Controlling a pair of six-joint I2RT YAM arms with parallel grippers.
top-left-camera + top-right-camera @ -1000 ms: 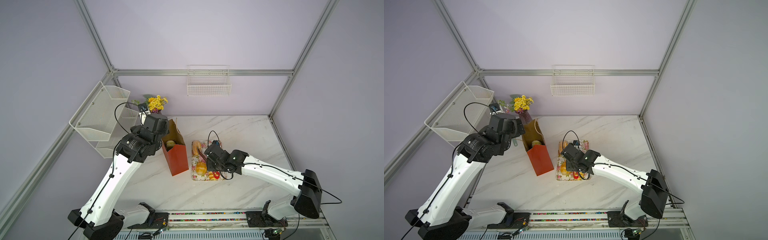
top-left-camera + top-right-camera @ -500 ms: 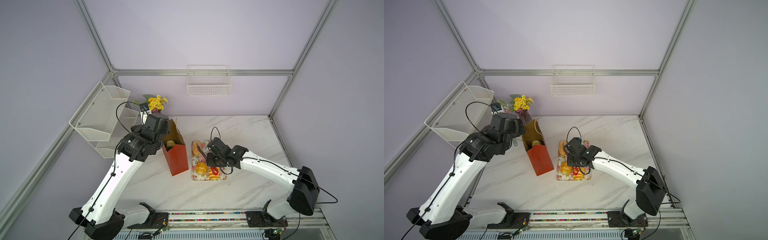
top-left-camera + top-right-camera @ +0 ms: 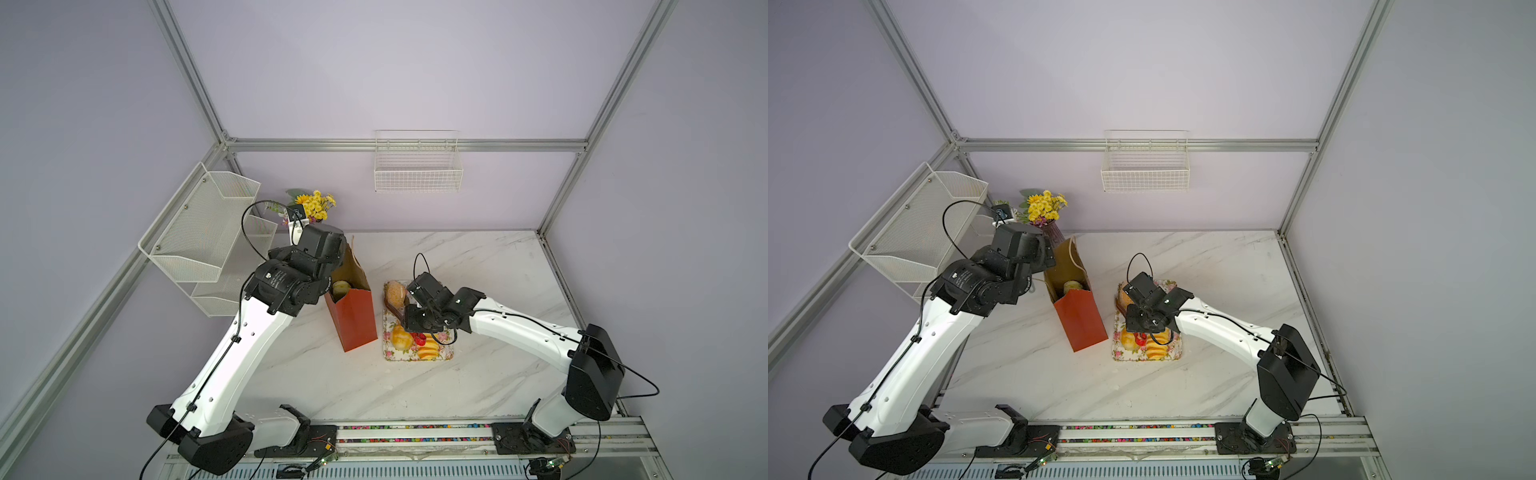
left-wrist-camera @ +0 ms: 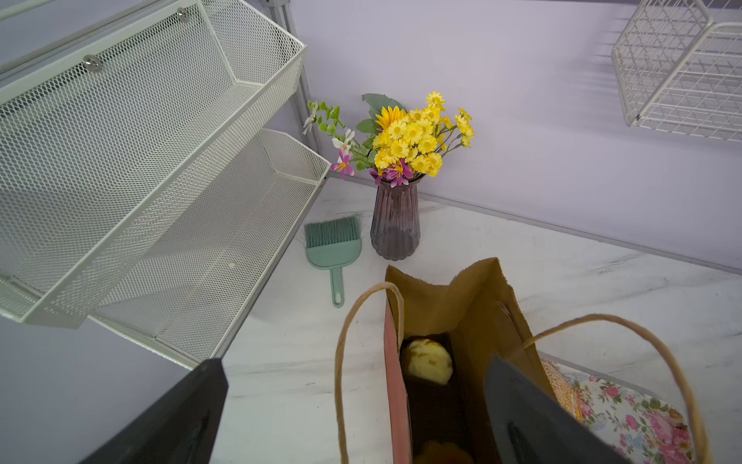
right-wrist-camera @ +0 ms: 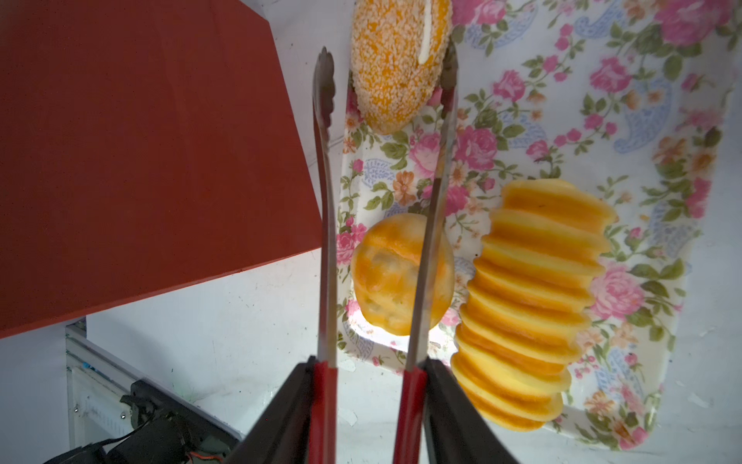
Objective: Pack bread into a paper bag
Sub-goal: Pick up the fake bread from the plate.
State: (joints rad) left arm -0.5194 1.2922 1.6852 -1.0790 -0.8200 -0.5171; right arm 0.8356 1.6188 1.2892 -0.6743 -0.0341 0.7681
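The red-orange paper bag stands open left of the floral tray. Inside it lie a pale bun and a darker piece of bread lower down. My left gripper is open over the bag's mouth, straddling its near wall and a cord handle. My right gripper is shut on the red handles of metal tongs. The tongs' tips flank a speckled oval bun at the tray's far end. A round bun and a ribbed loaf lie under and beside the tongs.
A purple ribbed vase of yellow flowers and a green hand brush stand behind the bag. White mesh shelves hang on the left wall, and a wire basket hangs on the back wall.
My right arm has shifted the tongs a little to the left at the tray's far end, so the tips now flank the speckled bun. The left arm has barely moved.
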